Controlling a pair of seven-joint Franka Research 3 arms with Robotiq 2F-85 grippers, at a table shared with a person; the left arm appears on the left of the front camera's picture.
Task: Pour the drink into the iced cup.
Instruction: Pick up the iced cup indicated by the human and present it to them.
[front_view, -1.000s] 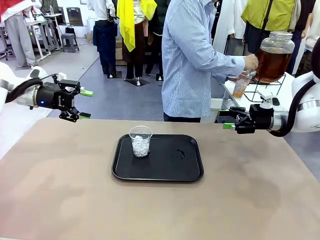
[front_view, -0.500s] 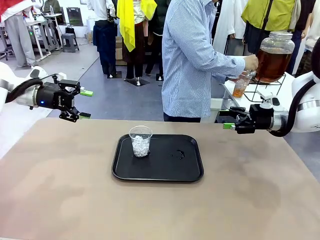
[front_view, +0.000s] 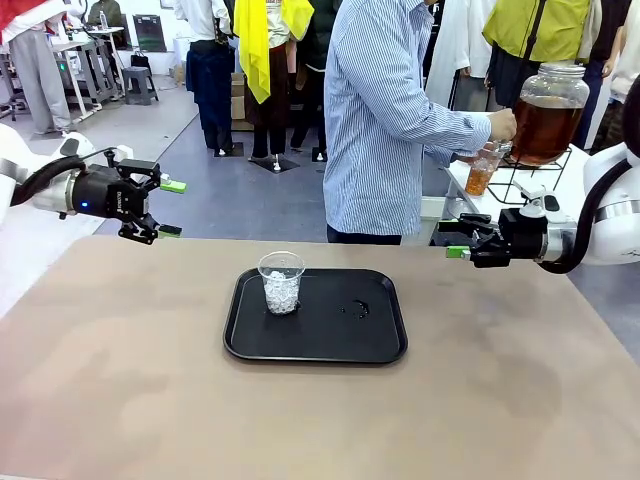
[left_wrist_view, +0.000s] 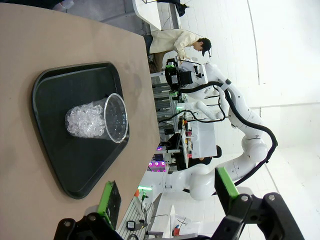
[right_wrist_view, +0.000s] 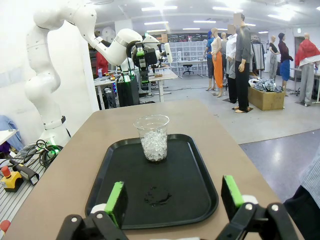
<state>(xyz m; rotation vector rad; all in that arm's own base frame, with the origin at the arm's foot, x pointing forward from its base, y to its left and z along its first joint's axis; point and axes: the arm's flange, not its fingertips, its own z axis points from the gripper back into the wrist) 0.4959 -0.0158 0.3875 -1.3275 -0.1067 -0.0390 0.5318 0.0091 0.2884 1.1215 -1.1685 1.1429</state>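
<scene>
No pour yet: the clear plastic cup of white ice (front_view: 281, 283) stands on the black rectangular tray (front_view: 380, 340), holding ice alone. The amber-brown drink (front_view: 481, 180) is in a small clear cup held by the person (front_view: 385, 120), beyond the table. The left gripper (front_view: 171, 208) and right gripper (front_view: 453, 238) hang empty, jaws apart.

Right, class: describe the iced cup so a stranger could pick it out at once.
The brown table bears one black tray. Toward its far left corner stands a clear cup. It holds white ice, unlike the person's cup of amber drink.
</scene>
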